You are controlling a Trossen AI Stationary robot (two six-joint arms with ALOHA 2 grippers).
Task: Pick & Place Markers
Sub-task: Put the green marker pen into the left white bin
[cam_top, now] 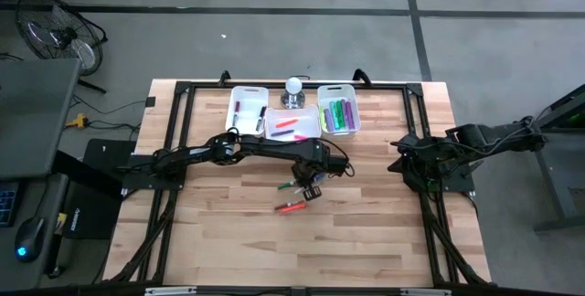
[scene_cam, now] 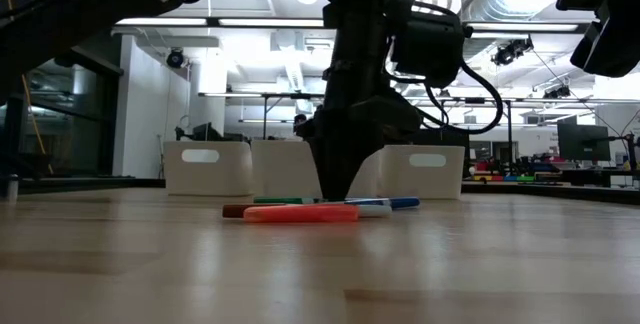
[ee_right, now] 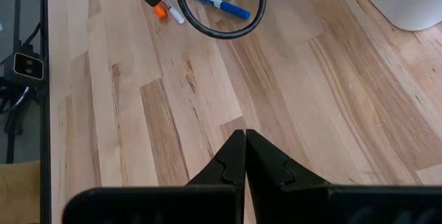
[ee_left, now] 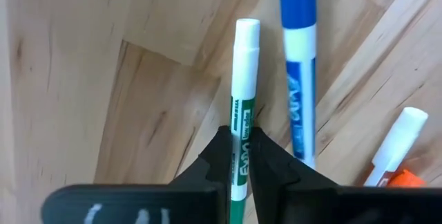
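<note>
Fingers [ee_left: 224, 158] of your left gripper [ee_left: 239, 156] have pinched the green marker [ee_left: 243, 106] across its green label, near the middle, so it should lift level rather than tip. It lies flat on the table [cam_top: 384, 232] at centre frame in the high view, so the arm has to reach straight down onto it. Just beside it lie a blue marker [ee_left: 300, 79] and an orange one [ee_left: 397, 156], close enough that you may nudge them on the lift. Three bins [cam_top: 247, 106] sit in a row at upper centre, already holding markers; that is likely where this one goes. Your right gripper [ee_right: 244, 156] waits at the right edge, fingers pressed together on nothing.
</note>
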